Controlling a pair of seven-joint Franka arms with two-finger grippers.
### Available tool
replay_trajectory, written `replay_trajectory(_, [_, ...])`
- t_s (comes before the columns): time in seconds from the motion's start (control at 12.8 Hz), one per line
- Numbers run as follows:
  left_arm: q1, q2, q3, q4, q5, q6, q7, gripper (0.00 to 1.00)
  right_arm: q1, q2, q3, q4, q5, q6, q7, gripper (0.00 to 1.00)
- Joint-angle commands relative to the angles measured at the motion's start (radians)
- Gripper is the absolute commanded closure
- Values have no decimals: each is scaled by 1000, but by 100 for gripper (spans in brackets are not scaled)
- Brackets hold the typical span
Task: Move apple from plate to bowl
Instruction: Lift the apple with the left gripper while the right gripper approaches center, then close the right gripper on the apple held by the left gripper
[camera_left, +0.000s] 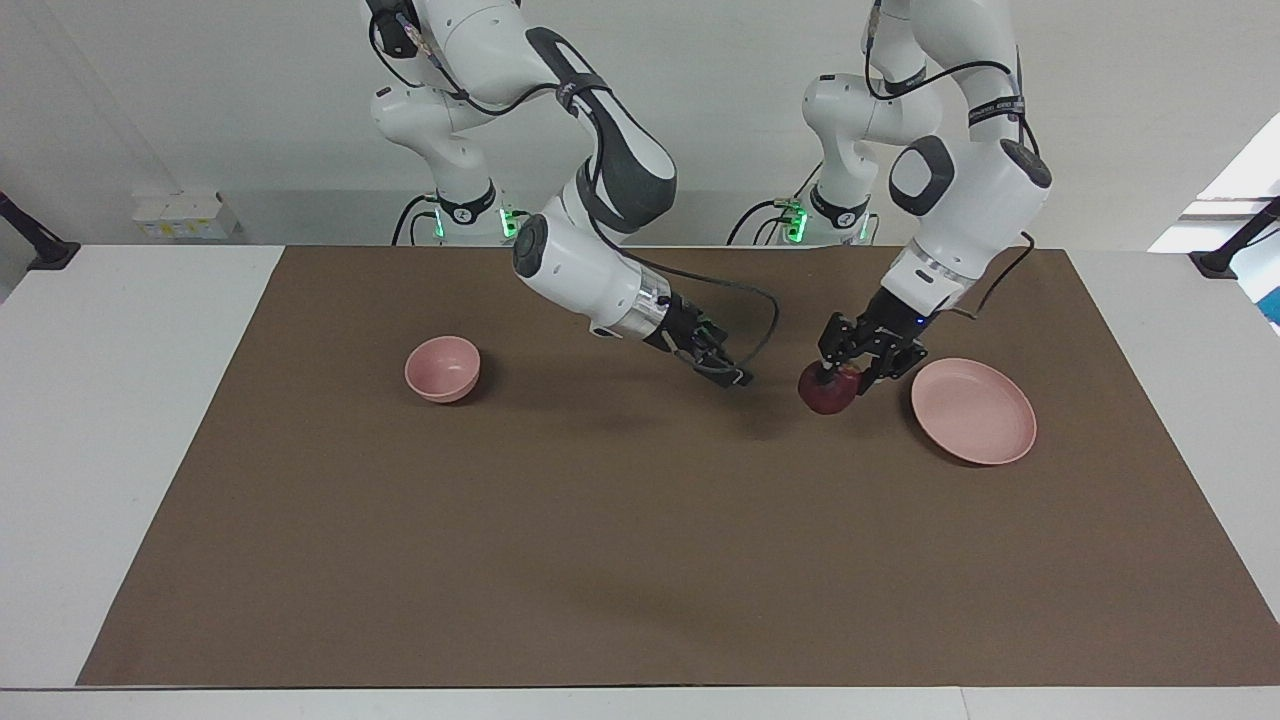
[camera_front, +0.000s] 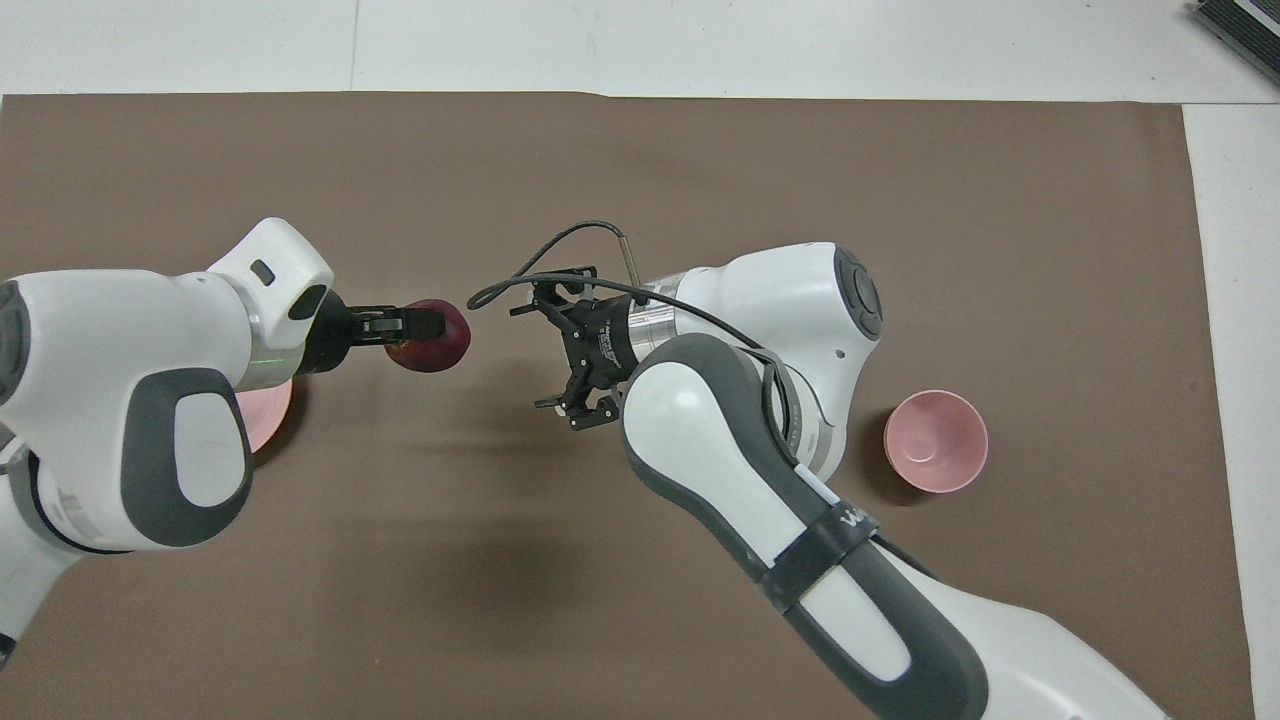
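Observation:
The dark red apple (camera_left: 827, 392) is in my left gripper (camera_left: 836, 377), which is shut on it from above. The apple hangs high over the brown mat, just off the rim of the pale pink plate (camera_left: 973, 411), toward the table's middle. In the overhead view the apple (camera_front: 436, 340) shows at the left gripper's (camera_front: 424, 324) tip, and the left arm hides most of the plate (camera_front: 270, 418). My right gripper (camera_left: 733, 374) is open and empty, up over the middle of the mat, pointing at the apple; it also shows in the overhead view (camera_front: 548, 350). The small pink bowl (camera_left: 442, 368) stands empty toward the right arm's end (camera_front: 936, 441).
A brown mat (camera_left: 600, 560) covers most of the white table. The plate is bare. A cable (camera_left: 770, 320) loops off the right gripper's wrist. Mounts stand at the table's corners nearest the robots (camera_left: 45, 250).

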Motion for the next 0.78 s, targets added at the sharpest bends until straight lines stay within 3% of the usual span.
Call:
replay_trajectory(0.0, [-12,4,-53,11,-18,32,-86,99,0,34,1,14,25,9,5,0])
replay_trajectory(0.55, [-64,1,-94,17,-18,47,-198,96,7,43,0,16,59,13,4,0])
replay_trajectory(0.63, [-64,7,-97,26,-18,61,-221,96,16,43,0,16,55,12,-10,4])
replay_trajectory(0.71, [-69,11,-102,38,-18,67,-238,96,16,43,0,14,55,10,-24,61])
